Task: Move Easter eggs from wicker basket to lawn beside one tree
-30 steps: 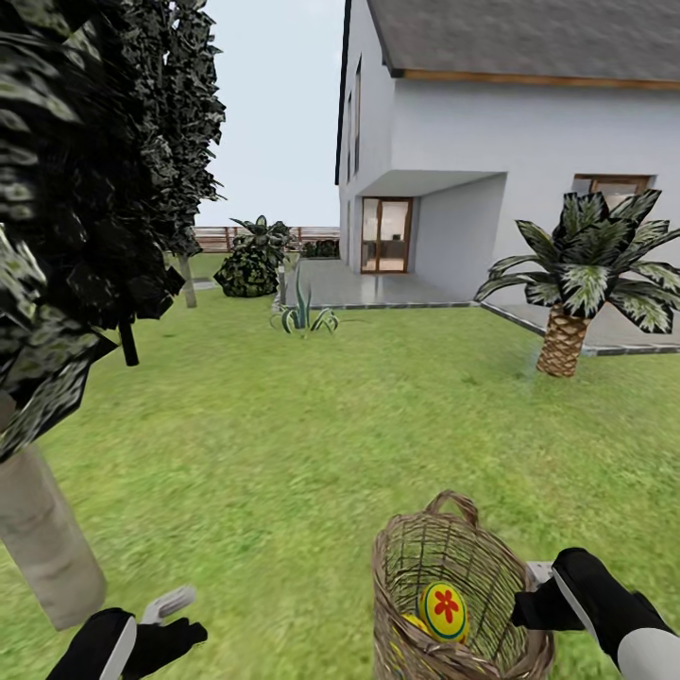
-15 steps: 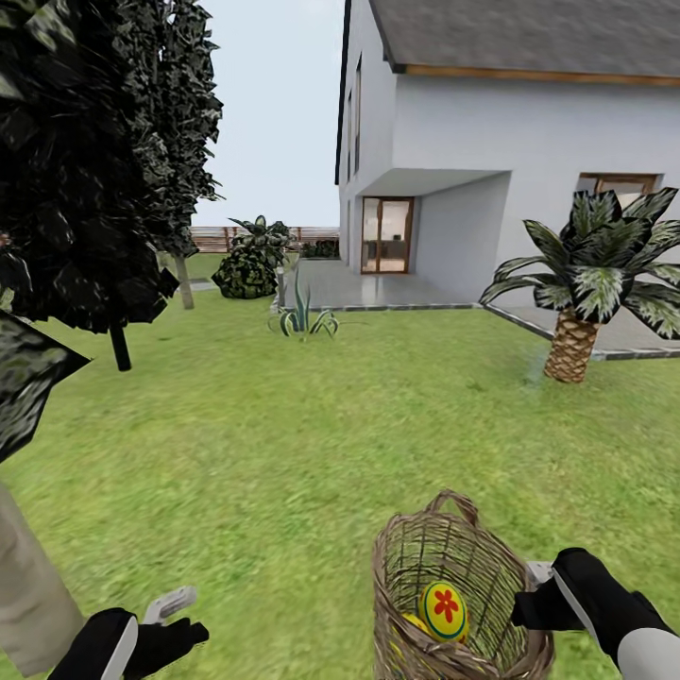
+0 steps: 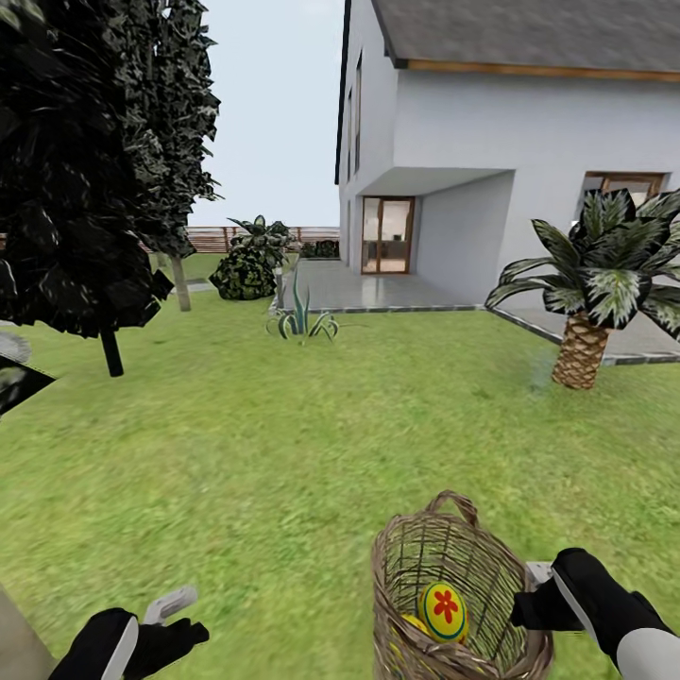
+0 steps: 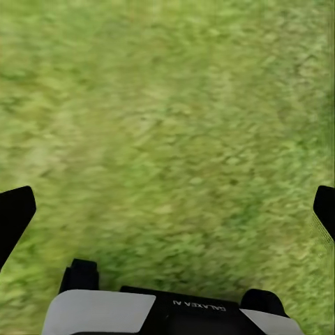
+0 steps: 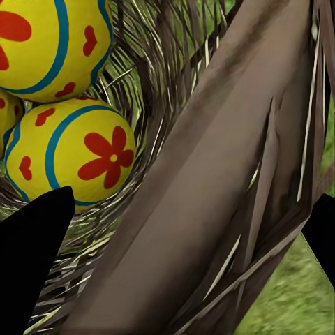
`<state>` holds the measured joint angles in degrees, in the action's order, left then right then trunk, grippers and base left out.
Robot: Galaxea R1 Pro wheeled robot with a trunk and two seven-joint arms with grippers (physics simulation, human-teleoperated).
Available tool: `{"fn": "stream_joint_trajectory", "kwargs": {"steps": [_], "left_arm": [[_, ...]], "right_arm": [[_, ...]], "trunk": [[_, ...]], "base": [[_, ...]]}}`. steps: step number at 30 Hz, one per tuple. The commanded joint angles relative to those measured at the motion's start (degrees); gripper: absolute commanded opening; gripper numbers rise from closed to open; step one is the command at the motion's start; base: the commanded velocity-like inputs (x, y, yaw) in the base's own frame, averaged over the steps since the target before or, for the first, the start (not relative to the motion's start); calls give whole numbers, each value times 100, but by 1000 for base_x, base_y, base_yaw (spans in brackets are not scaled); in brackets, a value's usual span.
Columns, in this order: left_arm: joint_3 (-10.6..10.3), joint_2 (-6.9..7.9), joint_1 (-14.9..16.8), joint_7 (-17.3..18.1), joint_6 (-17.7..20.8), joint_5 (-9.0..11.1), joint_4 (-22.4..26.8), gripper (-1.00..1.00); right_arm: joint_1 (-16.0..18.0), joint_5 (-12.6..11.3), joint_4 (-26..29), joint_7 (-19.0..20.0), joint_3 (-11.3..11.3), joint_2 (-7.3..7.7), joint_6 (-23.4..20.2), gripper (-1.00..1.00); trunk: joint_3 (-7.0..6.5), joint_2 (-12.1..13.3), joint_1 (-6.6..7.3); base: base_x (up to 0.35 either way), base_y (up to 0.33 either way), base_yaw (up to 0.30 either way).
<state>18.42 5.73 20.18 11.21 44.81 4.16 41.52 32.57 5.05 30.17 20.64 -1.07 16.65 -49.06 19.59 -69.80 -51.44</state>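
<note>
The wicker basket (image 3: 453,590) sits low at the right in the head view, with my right gripper (image 3: 535,591) shut on its rim. A yellow Easter egg (image 3: 443,610) with a red flower lies inside it. In the right wrist view the basket's rim (image 5: 230,160) runs between the fingers of my right gripper (image 5: 178,244). Three Easter eggs (image 5: 77,157) lie in the bottom. My left gripper (image 3: 179,616) is open over the lawn (image 3: 283,444), with only grass between the fingers of the left gripper (image 4: 167,213). The corner of a pale tree trunk (image 3: 13,650) shows at far left.
Dark cypress-like trees (image 3: 85,161) stand at the left. A short palm (image 3: 590,293) stands at the right by grey paving (image 3: 378,288) and a white house (image 3: 510,142). A spiky plant (image 3: 302,316) and a bush (image 3: 247,264) are further ahead. Grass stretches ahead.
The whole view has shifted, so the camera moved: the pale trunk has slid almost out at the lower left. Both grippers and the basket keep their places in the picture.
</note>
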Motion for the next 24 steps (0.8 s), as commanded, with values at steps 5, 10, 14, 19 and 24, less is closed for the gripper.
{"fn": "stream_joint_trajectory", "kwargs": {"steps": [5, 10, 14, 19, 24], "left_arm": [[13, -1, 4, -5, 36, 41, 5, 100], [13, -1, 4, -2, 36, 41, 5, 100], [13, -1, 4, -5, 36, 41, 5, 100], [13, -1, 4, -5, 36, 41, 5, 100], [13, -1, 4, -5, 36, 41, 5, 100]], "right_arm": [[4, -4, 10, 46, -7, 5, -25, -100], [4, -5, 11, 46, -6, 10, -25, -100], [4, -5, 16, 46, -6, 14, -23, -100], [4, -4, 16, 46, -7, 13, -25, -100], [4, 2, 14, 46, -12, 6, -25, -100]], "trunk": [[7, -4, -4], [7, -4, -4], [7, -4, -4], [7, -4, -4], [7, -4, -4]], "base": [[337, 0, 0], [337, 0, 0], [337, 0, 0], [337, 0, 0], [337, 0, 0]]}}
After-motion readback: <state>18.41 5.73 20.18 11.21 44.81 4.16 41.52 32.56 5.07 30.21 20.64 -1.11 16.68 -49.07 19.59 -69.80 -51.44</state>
